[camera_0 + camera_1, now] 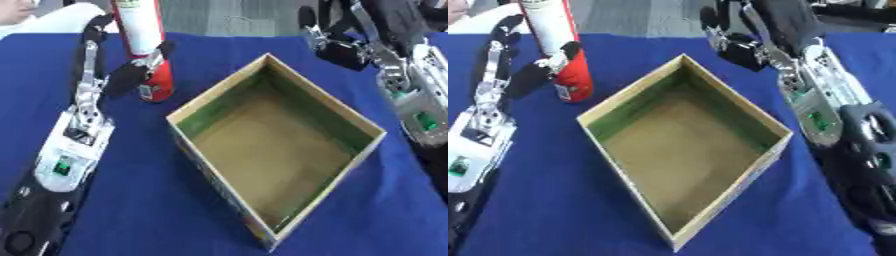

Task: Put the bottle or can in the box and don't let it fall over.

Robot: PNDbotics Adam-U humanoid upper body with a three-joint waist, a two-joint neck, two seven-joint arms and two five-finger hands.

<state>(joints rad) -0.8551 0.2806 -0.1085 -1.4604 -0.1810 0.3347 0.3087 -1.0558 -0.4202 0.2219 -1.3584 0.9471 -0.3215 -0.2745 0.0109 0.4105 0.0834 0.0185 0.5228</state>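
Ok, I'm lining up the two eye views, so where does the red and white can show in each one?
Left eye view: the can stands upright at upper left, left of the box's far corner, with the left hand open in front of it.
Right eye view: the can sits nearer the left edge, again upper left.
Shared landmark: the open cardboard box on the blue cloth, to the can's right.

bottle (144,47) upright left of box (276,150), both on table (140,210)
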